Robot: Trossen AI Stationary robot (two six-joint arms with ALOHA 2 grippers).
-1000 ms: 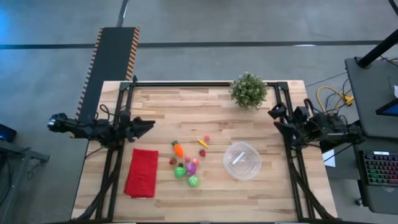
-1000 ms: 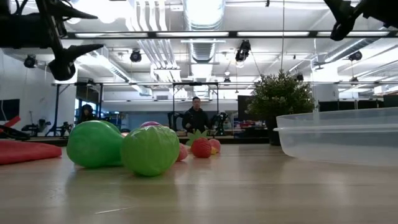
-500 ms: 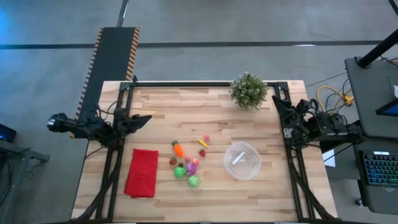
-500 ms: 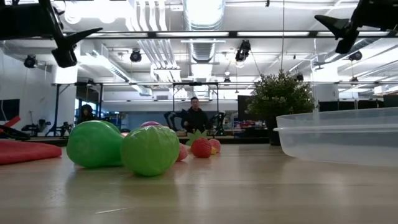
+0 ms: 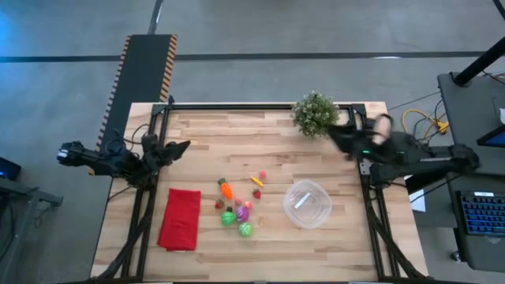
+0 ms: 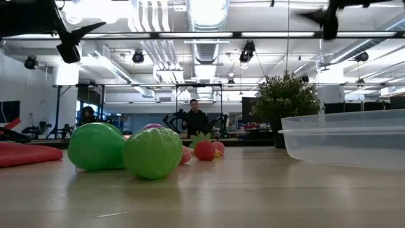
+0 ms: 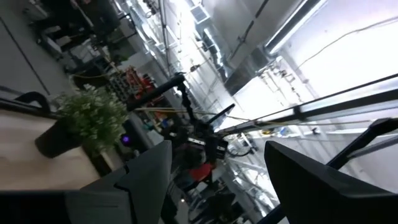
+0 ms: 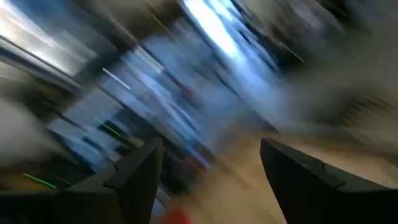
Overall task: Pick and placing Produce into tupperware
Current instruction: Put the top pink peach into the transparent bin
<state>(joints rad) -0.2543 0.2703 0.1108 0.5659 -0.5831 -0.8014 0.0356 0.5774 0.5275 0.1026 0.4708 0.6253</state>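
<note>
The produce lies in a loose cluster mid-table: an orange carrot (image 5: 226, 189), two green pieces (image 5: 228, 218) (image 5: 245, 229), a pink-purple piece (image 5: 242, 212), a yellow piece (image 5: 256, 181) and small red ones (image 5: 219, 204). In the low view the green pieces (image 6: 152, 152) stand nearest. The clear round tupperware (image 5: 306, 203) (image 6: 345, 139) sits to their right. My left gripper (image 5: 183, 147) (image 7: 214, 186) is open, raised over the table's left side. My right gripper (image 5: 333, 136) (image 8: 211, 180) is open, raised beside the plant, far-right of the tupperware.
A green potted plant (image 5: 316, 113) stands at the far edge, close to my right gripper. A red folded cloth (image 5: 181, 218) lies at the near left. Bare wood spans the middle far part of the table (image 5: 237, 134). People show in the room behind (image 6: 197, 117).
My right gripper has swung quickly from the table's right edge toward the left, ending beside the plant; its wrist view is blurred by motion. My left gripper has risen a little and tipped upward. The produce and tupperware have not moved.
</note>
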